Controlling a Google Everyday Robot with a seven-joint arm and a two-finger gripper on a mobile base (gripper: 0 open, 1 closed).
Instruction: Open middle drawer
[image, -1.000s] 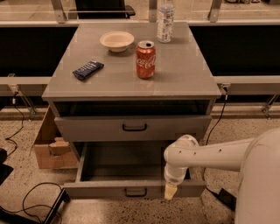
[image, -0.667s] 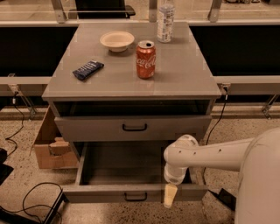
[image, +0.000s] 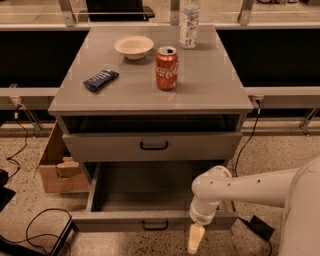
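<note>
Nearest, the hand (image: 196, 240) hangs pointing down just in front of the middle drawer (image: 125, 220), right of its handle (image: 155, 225) and apart from it; wide or narrow, I cannot tell. That drawer stands pulled well out. Behind it, the upper drawer (image: 110, 146) is nearly closed. On the table (image: 210, 85) stand a can (image: 166, 68), a blue bar (image: 100, 80), a bowl (image: 133, 47) and, farthest, a bottle (image: 189, 22).

Grey tabletop (image: 215, 85) with 4 things
Bowl (image: 133, 46), bottle (image: 189, 22) at back edge; can (image: 166, 68) mid-top; snack bar (image: 100, 79) left edge; gripper (image: 196, 239) below front edge.
</note>
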